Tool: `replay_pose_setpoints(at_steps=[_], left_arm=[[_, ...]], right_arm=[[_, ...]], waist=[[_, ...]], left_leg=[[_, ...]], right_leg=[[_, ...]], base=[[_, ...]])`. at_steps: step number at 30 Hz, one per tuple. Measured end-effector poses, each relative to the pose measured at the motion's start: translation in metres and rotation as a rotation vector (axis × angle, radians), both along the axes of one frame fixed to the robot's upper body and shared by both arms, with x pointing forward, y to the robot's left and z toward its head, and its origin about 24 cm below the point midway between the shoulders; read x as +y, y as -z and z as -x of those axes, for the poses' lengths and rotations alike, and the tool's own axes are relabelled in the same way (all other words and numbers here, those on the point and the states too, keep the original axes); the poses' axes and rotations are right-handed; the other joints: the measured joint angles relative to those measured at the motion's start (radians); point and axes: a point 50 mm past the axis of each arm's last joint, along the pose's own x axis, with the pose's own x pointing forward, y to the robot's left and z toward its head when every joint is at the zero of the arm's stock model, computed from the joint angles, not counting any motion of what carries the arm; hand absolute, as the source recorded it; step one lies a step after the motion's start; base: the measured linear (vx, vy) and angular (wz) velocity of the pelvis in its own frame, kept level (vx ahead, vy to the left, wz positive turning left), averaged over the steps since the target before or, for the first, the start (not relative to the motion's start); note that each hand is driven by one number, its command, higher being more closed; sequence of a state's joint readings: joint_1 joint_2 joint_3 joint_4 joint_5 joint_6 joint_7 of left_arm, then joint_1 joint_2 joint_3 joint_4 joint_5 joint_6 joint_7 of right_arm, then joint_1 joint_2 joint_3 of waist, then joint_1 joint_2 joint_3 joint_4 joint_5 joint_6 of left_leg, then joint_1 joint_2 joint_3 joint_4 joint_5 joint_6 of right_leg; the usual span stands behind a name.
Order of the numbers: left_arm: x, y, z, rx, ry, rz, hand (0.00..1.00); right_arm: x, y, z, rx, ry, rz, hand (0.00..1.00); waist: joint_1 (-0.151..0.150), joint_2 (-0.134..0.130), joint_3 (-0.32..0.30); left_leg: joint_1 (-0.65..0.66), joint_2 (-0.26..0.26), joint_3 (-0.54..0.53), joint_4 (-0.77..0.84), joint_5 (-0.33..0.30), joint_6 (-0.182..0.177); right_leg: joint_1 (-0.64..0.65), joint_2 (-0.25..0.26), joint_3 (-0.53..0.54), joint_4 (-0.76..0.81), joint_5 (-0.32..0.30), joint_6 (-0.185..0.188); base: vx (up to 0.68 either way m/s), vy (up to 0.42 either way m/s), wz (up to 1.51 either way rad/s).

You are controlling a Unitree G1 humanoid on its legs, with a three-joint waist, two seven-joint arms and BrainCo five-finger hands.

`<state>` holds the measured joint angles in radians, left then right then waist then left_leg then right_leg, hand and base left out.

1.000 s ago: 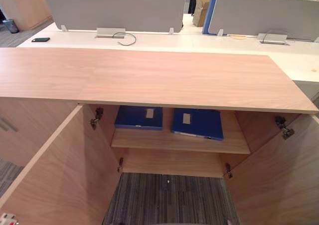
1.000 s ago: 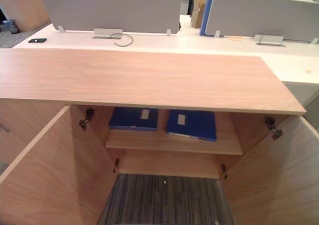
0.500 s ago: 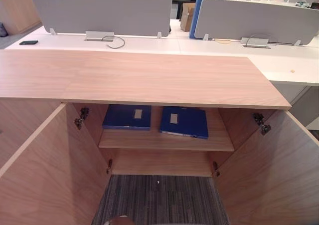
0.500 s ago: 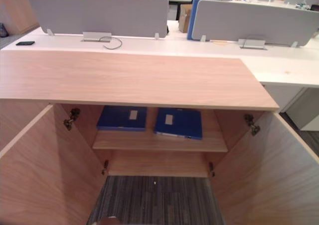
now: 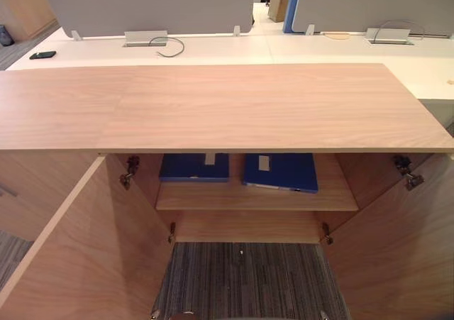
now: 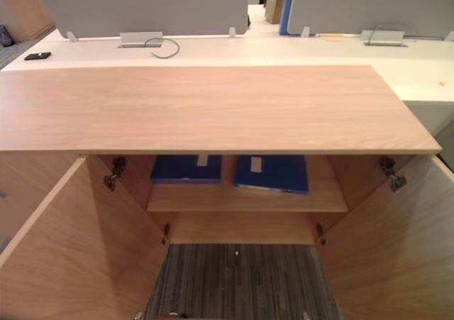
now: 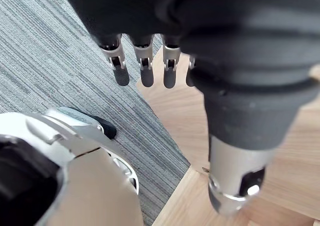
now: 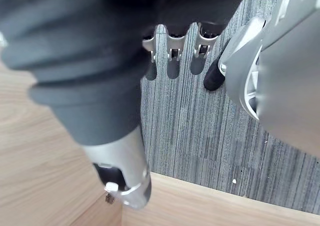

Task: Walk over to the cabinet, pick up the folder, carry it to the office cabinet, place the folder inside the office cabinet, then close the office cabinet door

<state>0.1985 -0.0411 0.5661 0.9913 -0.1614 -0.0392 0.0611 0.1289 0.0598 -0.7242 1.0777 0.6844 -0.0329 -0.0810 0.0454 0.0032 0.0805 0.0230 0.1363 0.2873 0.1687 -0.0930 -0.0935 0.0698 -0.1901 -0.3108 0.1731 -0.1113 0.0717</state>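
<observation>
Two blue folders lie flat on the upper shelf inside the open wooden cabinet (image 5: 213, 107): the left folder (image 5: 193, 167) and the right folder (image 5: 281, 172), each with a pale label. Both cabinet doors stand wide open, the left door (image 5: 85, 249) and the right door (image 5: 397, 242). My left hand (image 7: 144, 68) hangs over the carpet beside the wood of a door, fingers straight and holding nothing. My right hand (image 8: 172, 60) hangs the same way, fingers relaxed and empty. Both hands are well apart from the folders.
Behind the cabinet runs a white desk (image 5: 298, 47) with grey partition screens (image 5: 149, 4), a black phone (image 5: 42, 54) and a loose cable (image 5: 170, 47). Striped grey carpet (image 5: 241, 277) lies between the open doors. A lower shelf space (image 5: 245, 225) sits under the folders.
The whole picture has shifted and tipped down, so the camera has moved; the cabinet top takes up more of the view. The folders and doors stay where they were.
</observation>
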Motion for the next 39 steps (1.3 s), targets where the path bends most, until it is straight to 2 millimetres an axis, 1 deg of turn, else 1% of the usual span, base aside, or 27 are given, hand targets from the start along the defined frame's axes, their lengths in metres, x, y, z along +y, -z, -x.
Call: replay_pose_setpoints(at_steps=[3, 5, 7, 8, 9, 11, 14, 15, 16, 17, 18, 19, 20, 21, 22, 24, 26, 28, 35, 37, 38, 39], left_arm=[[0.000, 0.000, 0.000, 0.009, 0.042, -0.008, 0.00], [0.000, 0.000, 0.001, 0.007, 0.046, -0.011, 0.00], [-0.001, 0.000, 0.002, 0.011, 0.052, -0.011, 0.00], [-0.001, 0.000, 0.001, 0.011, 0.056, -0.013, 0.00], [-0.001, 0.000, 0.000, 0.010, 0.063, -0.014, 0.00], [-0.001, 0.000, 0.002, 0.016, 0.066, -0.014, 0.00], [0.000, 0.000, 0.002, 0.022, 0.074, -0.020, 0.00], [0.001, 0.000, 0.003, 0.024, 0.071, -0.022, 0.00], [0.002, 0.000, 0.003, 0.027, 0.065, -0.024, 0.00], [0.006, -0.001, 0.003, 0.024, 0.048, -0.035, 0.00], [0.008, -0.001, 0.003, 0.023, 0.043, -0.040, 0.00], [0.009, -0.001, 0.004, 0.028, 0.027, -0.039, 0.00], [0.005, 0.000, 0.005, 0.033, 0.025, -0.027, 0.00], [0.002, 0.001, 0.006, 0.035, 0.011, -0.016, 0.00], [0.000, 0.002, 0.006, 0.034, 0.008, -0.013, 0.00], [0.001, 0.001, 0.007, 0.031, -0.011, -0.015, 0.00], [0.001, 0.001, 0.007, 0.031, -0.014, -0.013, 0.00], [0.001, 0.001, 0.007, 0.029, -0.009, -0.014, 0.00], [0.005, 0.000, 0.003, 0.044, 0.095, -0.039, 0.00], [0.012, -0.002, 0.001, 0.030, 0.086, -0.058, 0.00], [0.019, -0.006, -0.007, -0.008, 0.046, -0.077, 0.00], [0.020, -0.007, -0.012, -0.030, 0.017, -0.081, 0.00]], right_arm=[[0.000, -0.001, 0.000, -0.004, -0.032, 0.007, 0.00], [0.001, -0.001, -0.001, 0.000, -0.077, 0.013, 0.00], [0.000, -0.002, -0.006, -0.001, -0.151, 0.032, 0.00], [0.000, -0.003, -0.009, -0.004, -0.177, 0.040, 0.00], [0.000, -0.004, -0.012, -0.012, -0.207, 0.047, 0.00], [0.001, -0.005, -0.014, -0.017, -0.238, 0.052, 0.00], [0.002, -0.005, -0.013, -0.013, -0.267, 0.059, 0.00], [0.003, -0.005, -0.015, -0.014, -0.290, 0.059, 0.00], [0.004, -0.005, -0.015, -0.013, -0.309, 0.059, 0.00], [0.009, -0.004, -0.016, -0.012, -0.341, 0.048, 0.00], [0.012, -0.004, -0.015, -0.011, -0.345, 0.042, 0.00], [0.014, -0.003, -0.012, 0.002, -0.371, 0.037, 0.00], [0.009, -0.004, -0.012, 0.004, -0.373, 0.050, 0.00], [0.006, -0.004, -0.012, 0.006, -0.375, 0.058, 0.00], [0.005, -0.004, -0.011, 0.008, -0.375, 0.060, 0.00], [0.005, -0.004, -0.011, 0.008, -0.376, 0.060, 0.00], [0.005, -0.004, -0.011, 0.008, -0.373, 0.060, 0.00], [0.004, -0.004, -0.009, 0.009, -0.342, 0.060, 0.00], [0.002, -0.004, -0.009, 0.007, -0.295, 0.057, 0.00], [0.007, -0.004, -0.014, -0.008, -0.271, 0.046, 0.00], [0.013, -0.003, -0.018, -0.021, -0.268, 0.032, 0.00], [0.014, -0.004, -0.020, -0.023, -0.276, 0.033, 0.00]], waist=[[0.000, -0.004, -0.008], [0.001, -0.005, -0.009], [0.000, -0.002, -0.008], [0.000, -0.001, -0.005], [-0.001, 0.008, 0.002], [-0.006, 0.013, 0.000], [-0.010, 0.015, 0.000], [-0.013, 0.014, 0.000], [-0.014, 0.010, -0.001], [-0.015, -0.014, 0.002], [-0.015, -0.026, 0.001], [-0.005, -0.045, -0.014], [-0.004, -0.023, -0.018], [-0.005, -0.010, -0.017], [-0.004, -0.006, -0.020], [-0.004, -0.006, -0.025], [-0.005, -0.005, -0.027], [-0.004, -0.001, -0.031], [-0.010, -0.004, -0.028], [-0.011, -0.029, -0.010], [-0.009, -0.059, 0.013], [-0.002, -0.062, 0.031]], left_leg=[[0.021, -0.014, 0.000, -0.058, 0.033, 0.003], [0.032, -0.023, 0.001, -0.082, 0.045, 0.014], [0.035, -0.024, -0.001, -0.092, 0.042, 0.032], [0.043, -0.028, -0.004, -0.096, 0.043, 0.037], [0.053, -0.027, -0.011, -0.100, 0.045, 0.046], [0.056, -0.015, -0.027, -0.105, 0.045, 0.049], [0.050, 0.007, -0.055, -0.104, 0.044, 0.048], [0.044, 0.018, -0.066, -0.094, 0.041, 0.043], [0.029, 0.029, -0.076, -0.075, 0.035, 0.032], [0.023, 0.027, -0.077, -0.059, 0.030, 0.011], [0.022, 0.024, -0.077, -0.055, 0.029, 0.003], [0.013, 0.033, -0.075, -0.043, 0.023, -0.019], [0.014, 0.057, -0.075, -0.044, 0.027, -0.039], [0.031, 0.085, -0.076, -0.058, 0.037, -0.053], [0.038, 0.099, -0.076, -0.070, 0.044, -0.062], [0.061, 0.142, -0.077, -0.129, 0.082, -0.088], [0.065, 0.147, -0.078, -0.174, 0.111, -0.098], [0.065, 0.140, -0.079, -0.212, 0.135, -0.108], [0.064, 0.122, -0.065, -0.234, 0.163, -0.100], [0.014, 0.122, -0.069, -0.123, 0.161, -0.097], [-0.084, 0.136, -0.096, 0.076, 0.129, -0.048], [-0.164, 0.165, -0.120, 0.260, 0.117, -0.016]], right_leg=[[-0.002, -0.007, -0.007, -0.005, 0.012, 0.015], [-0.018, -0.025, -0.011, 0.037, 0.012, 0.015], [-0.084, -0.056, -0.007, 0.179, 0.012, 0.015], [-0.124, -0.079, -0.003, 0.272, 0.020, 0.003], [-0.155, -0.092, 0.004, 0.339, 0.040, -0.025], [-0.178, -0.097, 0.020, 0.375, 0.047, -0.045], [-0.186, -0.097, 0.058, 0.327, 0.043, -0.038], [-0.185, -0.088, 0.073, 0.289, 0.046, -0.035], [-0.178, -0.075, 0.075, 0.217, 0.050, -0.029], [-0.156, -0.074, 0.073, 0.140, 0.100, -0.009], [-0.153, -0.076, 0.072, 0.127, 0.114, -0.008], [-0.131, -0.071, 0.059, 0.088, 0.039, 0.051], [-0.127, -0.045, 0.042, 0.075, 0.031, 0.045], [-0.125, -0.016, 0.033, 0.071, 0.020, 0.032], [-0.121, 0.000, 0.029, 0.066, 0.016, 0.026], [-0.106, 0.049, 0.007, 0.041, 0.009, 0.014], [-0.105, 0.057, -0.010, 0.027, 0.009, 0.014], [-0.104, 0.060, -0.020, 0.021, 0.011, 0.016], [-0.092, 0.053, -0.026, -0.005, 0.012, 0.019], [-0.083, 0.042, -0.027, -0.005, 0.006, 0.014], [-0.082, 0.035, -0.024, 0.011, -0.005, -0.002], [-0.079, 0.044, -0.022, 0.031, -0.018, -0.011]], base=[[-0.05, 0.011, 0.01], [-0.08, 0.038, 0.00], [-0.12, 0.047, 0.04], [-0.12, 0.043, 0.10], [-0.09, 0.024, 0.12], [-0.05, 0.003, 0.18], [-0.03, -0.072, 0.21], [0.02, -0.185, 0.18], [0.05, -0.275, 0.17], [0.06, -0.315, 0.12], [0.09, -0.324, 0.01], [0.10, -0.295, -0.03], [0.13, -0.317, -0.03], [0.08, -0.180, 0.00], [0.09, -0.219, 0.01], [0.10, -0.190, 0.04], [0.11, -0.049, 0.19], [0.10, 0.007, 0.18], [0.07, 0.030, 0.06], [-0.01, -0.046, 0.12], [-0.09, -0.124, 0.07], [-0.15, -0.167, -0.13]])
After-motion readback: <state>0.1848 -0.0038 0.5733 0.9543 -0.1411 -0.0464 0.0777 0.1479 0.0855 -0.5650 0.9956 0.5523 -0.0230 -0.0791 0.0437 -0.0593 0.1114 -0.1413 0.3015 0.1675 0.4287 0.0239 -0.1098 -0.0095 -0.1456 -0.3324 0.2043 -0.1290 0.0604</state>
